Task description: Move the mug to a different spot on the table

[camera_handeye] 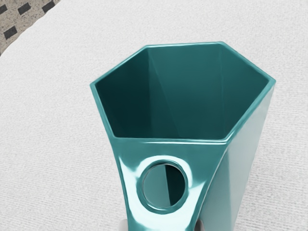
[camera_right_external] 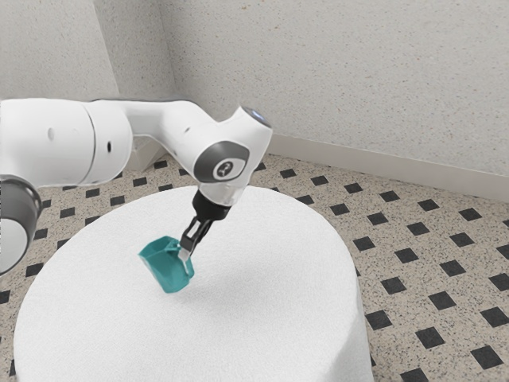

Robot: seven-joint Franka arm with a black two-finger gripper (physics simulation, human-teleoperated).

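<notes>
**Cut Off and Covered: What Stays Out of Sight**

The arm [camera_right_external: 119, 143] runs off the exterior view's left edge, its base unseen. The round table [camera_right_external: 286, 302] is cut by that view's lower edge, hiding its foot. The gripper [camera_right_external: 188, 248] meets the teal mug [camera_right_external: 165, 264] at its handle. In the wrist view the mug's handle [camera_handeye: 132, 166] and base run out of the picture.

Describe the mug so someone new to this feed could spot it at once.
Start at the round white table standing on the speckled floor with black diamond tiles. Near the table's middle, at the tip of the arm's black end effector, is the teal mug, held tilted. It is the one coloured thing there: glossy, six-sided, with a flat handle pierced by a round hole.
</notes>
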